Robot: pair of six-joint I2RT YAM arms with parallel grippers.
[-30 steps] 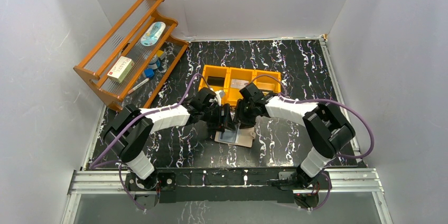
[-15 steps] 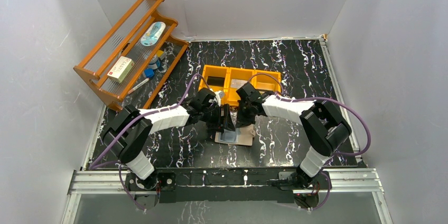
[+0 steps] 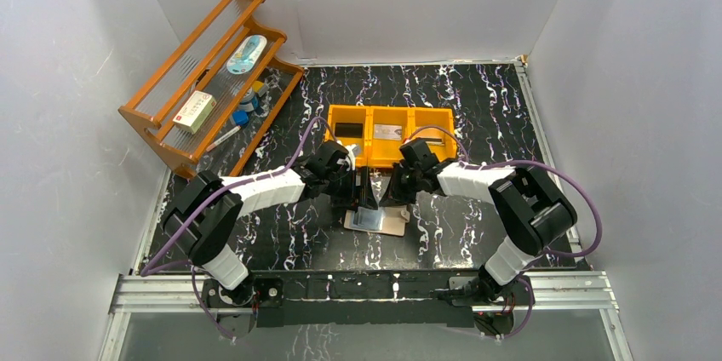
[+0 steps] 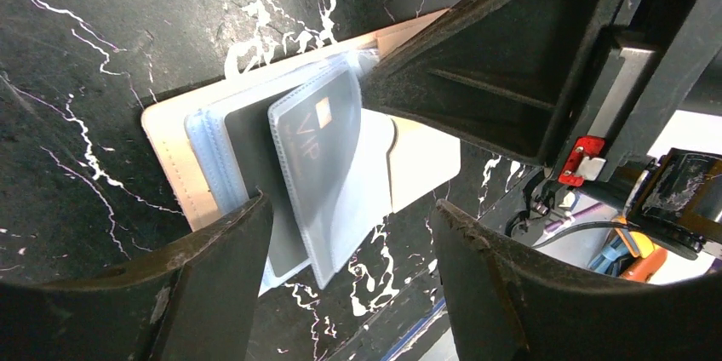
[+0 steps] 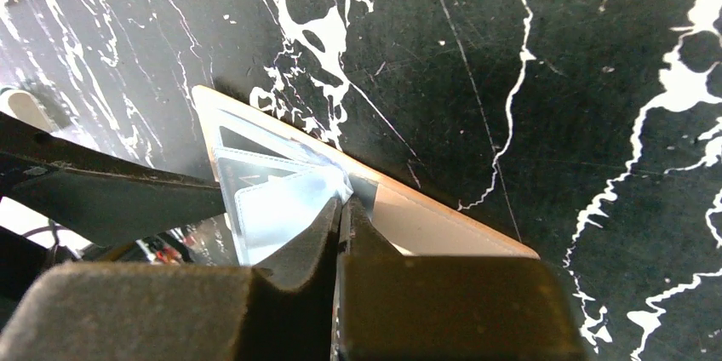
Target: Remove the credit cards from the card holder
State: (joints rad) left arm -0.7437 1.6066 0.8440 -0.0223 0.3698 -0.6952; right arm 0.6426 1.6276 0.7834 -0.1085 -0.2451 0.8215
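The beige card holder (image 3: 389,226) lies open on the black marble table, its shiny clear sleeves fanned out. In the left wrist view the card holder (image 4: 169,150) shows a dark grey VIP card (image 4: 319,144) inside a sleeve, and a second dark card (image 4: 247,152) under it. My left gripper (image 4: 351,208) hovers open just over the sleeves, nothing between its fingers. My right gripper (image 5: 342,206) is shut, its tips pinching the crumpled corner of a clear sleeve (image 5: 281,203) near the fold of the card holder (image 5: 443,226). From above, both grippers meet over the holder: left gripper (image 3: 358,195), right gripper (image 3: 394,196).
An orange three-compartment tray (image 3: 390,111) stands just behind the grippers, with a black card (image 3: 346,129) and a silvery card (image 3: 387,132) in it. A wooden rack (image 3: 213,71) with small items stands at the back left. White walls enclose the table.
My right gripper has closed onto the sleeve corner, and its wrist has swung to the right. The left gripper has opened slightly. The holder has shifted a little to the left.
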